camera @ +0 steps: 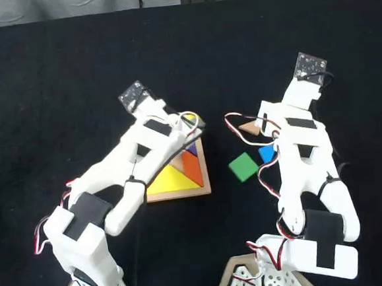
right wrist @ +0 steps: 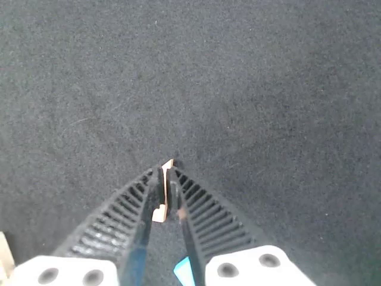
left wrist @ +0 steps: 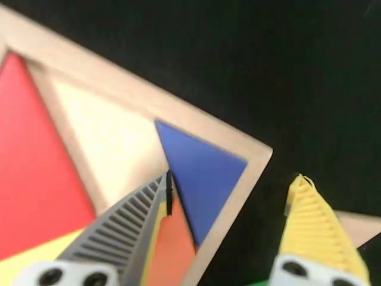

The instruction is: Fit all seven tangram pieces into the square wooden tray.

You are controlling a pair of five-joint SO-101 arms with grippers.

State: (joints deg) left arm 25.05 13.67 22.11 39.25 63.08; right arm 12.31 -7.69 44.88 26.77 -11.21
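With the left claw point(left wrist: 234, 177) spread astride the square wooden tray's point(left wrist: 119, 89) corner wall, the blue triangular piece point(left wrist: 199, 170) could be levered out if the wall is caught.

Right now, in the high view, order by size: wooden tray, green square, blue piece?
1. wooden tray
2. green square
3. blue piece, partly behind an arm, so less sure

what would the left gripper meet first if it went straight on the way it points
Likely the blue triangle just ahead of the left gripper, then the tray rim at its corner; depth unclear.
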